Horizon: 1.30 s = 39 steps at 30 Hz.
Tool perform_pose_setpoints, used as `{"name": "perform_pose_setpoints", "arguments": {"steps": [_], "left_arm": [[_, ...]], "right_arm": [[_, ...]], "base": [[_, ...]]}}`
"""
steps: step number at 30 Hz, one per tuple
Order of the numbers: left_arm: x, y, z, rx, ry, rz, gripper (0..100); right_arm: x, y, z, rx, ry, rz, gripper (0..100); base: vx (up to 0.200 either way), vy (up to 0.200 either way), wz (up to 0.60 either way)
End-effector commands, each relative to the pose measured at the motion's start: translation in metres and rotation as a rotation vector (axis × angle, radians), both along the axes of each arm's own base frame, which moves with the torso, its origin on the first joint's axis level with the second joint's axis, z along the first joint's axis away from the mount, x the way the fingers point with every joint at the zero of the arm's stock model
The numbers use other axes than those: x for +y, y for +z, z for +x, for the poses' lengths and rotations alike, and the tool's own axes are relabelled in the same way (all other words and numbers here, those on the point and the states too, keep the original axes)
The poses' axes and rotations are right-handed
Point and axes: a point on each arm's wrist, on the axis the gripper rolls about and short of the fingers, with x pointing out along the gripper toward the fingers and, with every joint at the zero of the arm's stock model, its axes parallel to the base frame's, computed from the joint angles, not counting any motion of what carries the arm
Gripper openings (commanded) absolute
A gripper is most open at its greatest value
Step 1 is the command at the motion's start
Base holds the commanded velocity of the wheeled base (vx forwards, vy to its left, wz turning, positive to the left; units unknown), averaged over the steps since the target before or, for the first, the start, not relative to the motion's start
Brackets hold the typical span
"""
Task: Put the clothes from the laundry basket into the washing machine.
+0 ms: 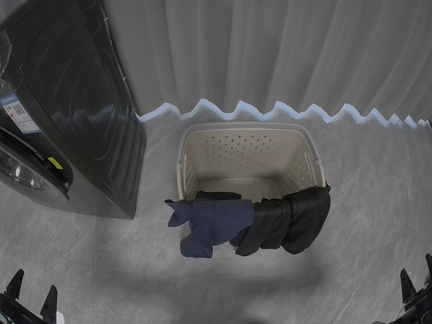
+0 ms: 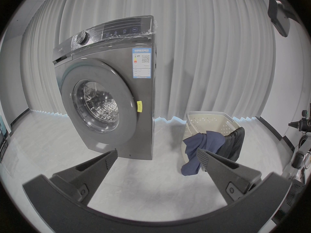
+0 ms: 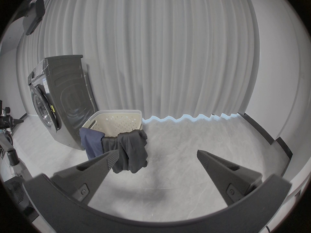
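Grey floor (image 1: 135, 257), clothes (image 1: 274, 223) over basket rim (image 1: 247, 125), washer (image 2: 107, 104) door ajar

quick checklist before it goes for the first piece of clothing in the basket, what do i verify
1. The left gripper is open and empty: ok.
2. The right gripper is open and empty: ok.
3. Clothes can be grasped: the navy garment and the black garment hang over the near rim of the laundry basket, with nothing over them: ok.
4. The basket stands upright on the floor beside the washing machine: ok.
5. The door is open for loading: it is only ajar: not ok.
6. Nothing more lies in the basket: its near bottom is hidden behind the draped garments: cannot tell.
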Motion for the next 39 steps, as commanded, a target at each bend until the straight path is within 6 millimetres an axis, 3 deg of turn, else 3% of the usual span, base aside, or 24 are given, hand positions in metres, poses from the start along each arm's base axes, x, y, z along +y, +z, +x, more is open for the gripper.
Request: {"name": "perform_pose_setpoints", "arguments": {"steps": [1,39], "left_arm": [[0.0,-0.0048,0.0001,0.001,0.001,-0.001,100],[0.0,-0.0048,0.0,0.0,0.001,0.0,100]], "right_arm": [[0.0,-0.0049,0.0,0.0,0.0,0.001,100],[0.0,-0.0049,0.0,0.0,0.0,0.001,100]], "base": [[0.0,0.2,0.0],[0.0,0.2,0.0]]}}
